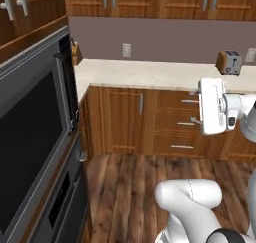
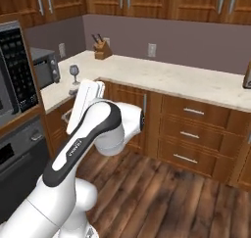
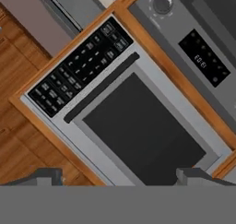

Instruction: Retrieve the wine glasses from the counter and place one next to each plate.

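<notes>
A: Wine glass (image 2: 74, 71) — where is it?

B: It stands up straight on the tabletop (image 2: 162, 78), in the left corner, near a small grey oven (image 2: 45, 66) that sits on the same top. I can see one glass there. It looks small and greyish.

A: Start close to us. What is nearest?

B: The white arm (image 2: 83, 139) rises from the bottom. Its hand is up high and turned to the side, toward the tall wall of ovens (image 1: 35, 137).

A: And the gripper (image 3: 124, 176)?

B: In the hand view its two dark fingertips (image 3: 46, 176) stand far apart, wide open. Nothing is between them. They face a built-in microwave (image 3: 124, 121) with a dark door and rows of buttons.

A: What is past the arm?

B: A brown wood floor (image 2: 162, 193), then brown drawers (image 2: 188, 134) with silver bar handles under the tabletop.

A: And at the back?

B: A knife block (image 2: 101, 50) sits by the wall, past the glass. A toaster (image 1: 229, 62) stands far along the tabletop on the right. Wood cupboards (image 2: 147, 2) hang above.
</notes>
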Controlling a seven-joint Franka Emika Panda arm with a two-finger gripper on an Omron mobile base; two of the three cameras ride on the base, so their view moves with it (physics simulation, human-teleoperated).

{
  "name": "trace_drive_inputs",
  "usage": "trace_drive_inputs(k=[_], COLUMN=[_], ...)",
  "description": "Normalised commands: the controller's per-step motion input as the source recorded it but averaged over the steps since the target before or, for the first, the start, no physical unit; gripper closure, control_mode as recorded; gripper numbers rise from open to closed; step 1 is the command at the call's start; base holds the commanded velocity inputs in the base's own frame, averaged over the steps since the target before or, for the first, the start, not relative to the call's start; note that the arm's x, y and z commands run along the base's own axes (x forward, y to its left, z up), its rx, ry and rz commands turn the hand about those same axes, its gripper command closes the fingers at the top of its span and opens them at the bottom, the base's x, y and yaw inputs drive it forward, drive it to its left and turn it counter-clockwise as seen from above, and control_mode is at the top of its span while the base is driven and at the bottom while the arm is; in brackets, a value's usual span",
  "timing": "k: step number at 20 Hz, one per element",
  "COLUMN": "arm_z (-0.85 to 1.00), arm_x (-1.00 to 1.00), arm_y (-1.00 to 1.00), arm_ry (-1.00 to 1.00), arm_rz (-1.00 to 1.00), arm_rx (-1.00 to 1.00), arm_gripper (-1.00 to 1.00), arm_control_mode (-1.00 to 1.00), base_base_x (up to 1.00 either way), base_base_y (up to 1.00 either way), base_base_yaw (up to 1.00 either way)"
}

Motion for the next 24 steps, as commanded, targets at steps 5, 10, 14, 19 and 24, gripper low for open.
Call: trace_drive_inputs(k=[5, 10, 14, 19, 24], arm_z=[0.0, 0.0, 0.0, 0.0, 0.0], arm_x=[0.0, 0.0, 0.0, 0.0, 0.0], arm_y=[0.0, 0.0, 0.0, 0.0, 0.0], arm_ry=[0.0, 0.0, 0.0, 0.0, 0.0], arm_rz=[0.0, 0.0, 0.0, 0.0, 0.0], arm_rx=[0.0, 0.0, 0.0, 0.0, 0.0], arm_gripper=[-1.0, -1.0, -1.0, -1.0, -1.0], arm_control_mode=[1.0, 1.0, 1.0, 1.0, 1.0], base_base_x=[1.0, 0.97, 0.81, 0.54, 0.31], base_base_y=[-0.47, -0.76, -0.71, -0.37, -0.03], base_base_yaw=[0.33, 0.54, 0.57, 0.34, 0.31])
